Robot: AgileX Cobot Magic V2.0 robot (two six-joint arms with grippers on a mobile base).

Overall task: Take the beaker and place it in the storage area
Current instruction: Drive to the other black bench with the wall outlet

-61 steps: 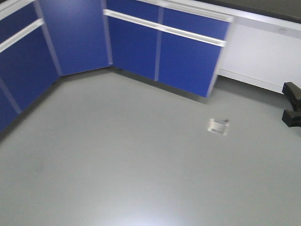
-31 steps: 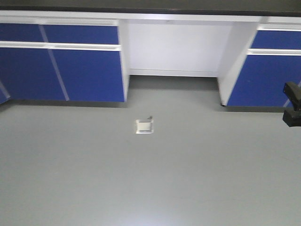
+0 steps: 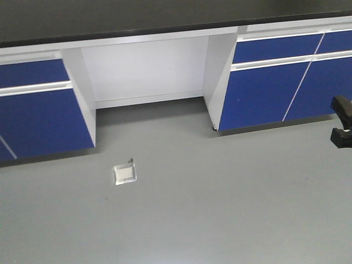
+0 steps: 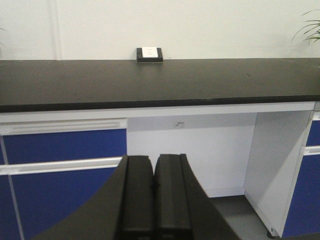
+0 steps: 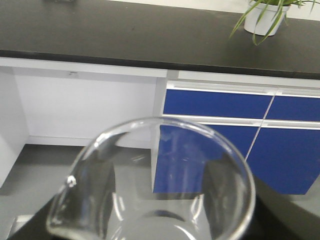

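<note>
The right gripper (image 5: pixel 160 202) clasps the beaker (image 5: pixel 150 185). The storage area (image 5: pixel 125 35) lies straight ahead on the far side. The left gripper (image 4: pixel 153 200) is clenched and empty.

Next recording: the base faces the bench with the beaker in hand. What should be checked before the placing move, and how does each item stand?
1. Beaker held by right gripper: ok, the glass sits between its jaws.
2. Left gripper shut and empty: ok.
3. Storage benchtop bare ahead, socket box at its back edge: ok.
4. Potted plant off to the right, away from the benchtop's middle: ok.
5. Bench within arm's reach: cannot tell; open floor lies before it.
6. Beaker held level: cannot tell.
</note>
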